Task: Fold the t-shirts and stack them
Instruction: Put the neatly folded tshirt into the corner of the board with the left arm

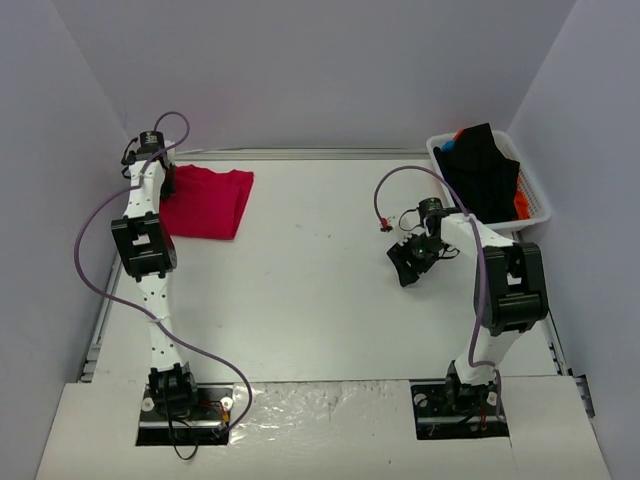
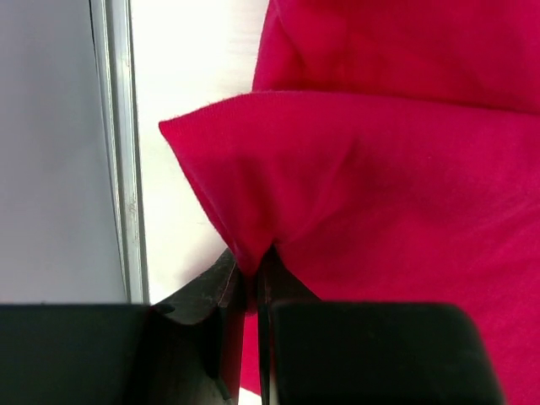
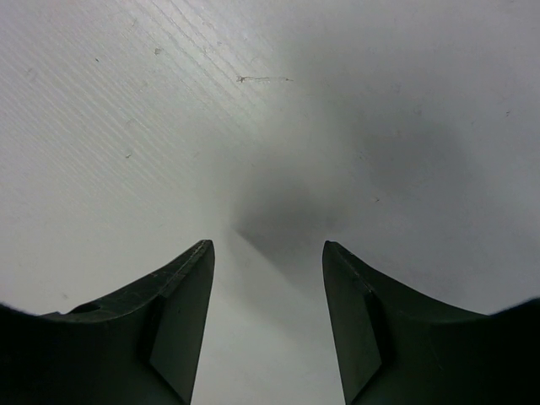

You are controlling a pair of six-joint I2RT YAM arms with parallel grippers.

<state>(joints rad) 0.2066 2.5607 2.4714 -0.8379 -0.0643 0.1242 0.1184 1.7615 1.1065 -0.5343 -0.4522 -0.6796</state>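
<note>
Currently red t-shirt [image 1: 208,202] lying folded at upper left of top view, close to left edge of table [image 1: 320,310], near back wall. Left gripper [image 2: 251,283] clenching pinched ridge of red cloth, jaws nearly meeting; metal edge rail [image 2: 118,169] running just beside grip, left of wrist frame. Right gripper [image 3: 268,253] hovering part-open, grasping nothing, over bare tabletop right of centre. Broad tabletop stretching between arms. White basket [image 1: 541,200] sitting upper right, black t-shirt [image 1: 482,170] draping over it.

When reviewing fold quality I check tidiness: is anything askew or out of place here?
Nothing damaged. The black t-shirt heaps above the white basket, and the left claw puckers a corner of the red t-shirt.
</note>
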